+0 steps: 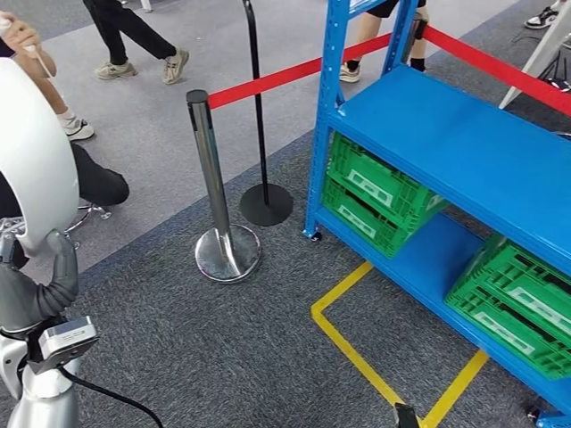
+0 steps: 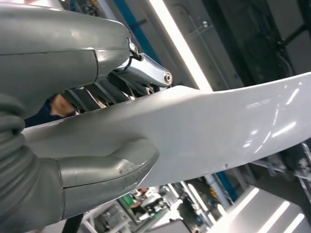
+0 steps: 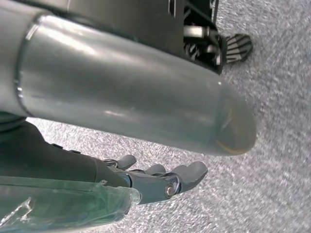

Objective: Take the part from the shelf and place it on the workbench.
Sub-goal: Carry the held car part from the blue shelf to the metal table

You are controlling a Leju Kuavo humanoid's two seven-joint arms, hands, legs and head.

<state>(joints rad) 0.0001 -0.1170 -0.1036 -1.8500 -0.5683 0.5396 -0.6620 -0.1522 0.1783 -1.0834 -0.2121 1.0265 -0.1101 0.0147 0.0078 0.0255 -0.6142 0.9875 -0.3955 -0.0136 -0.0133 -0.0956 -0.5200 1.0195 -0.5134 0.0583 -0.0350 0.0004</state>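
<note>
The part [image 1: 32,147] is a large white curved shell, raised at the far left of the head view. My left hand [image 1: 56,278] grips it from below at its lower edge. In the left wrist view the thumb and fingers of my left hand [image 2: 78,102] clamp the white part [image 2: 227,128] between them. My right hand [image 3: 161,178] hangs over grey carpet with its fingers stretched out and nothing in it. The blue shelf [image 1: 465,147] stands to my right; its upper board is bare.
Green crates [image 1: 377,192] [image 1: 518,303] lie stacked on the shelf's lower board. A chrome stanchion [image 1: 217,183] and a black post [image 1: 259,116] with a red belt [image 1: 283,78] stand ahead. Yellow tape [image 1: 350,348] marks the carpet. A person [image 1: 95,183] sits at left; others stand behind.
</note>
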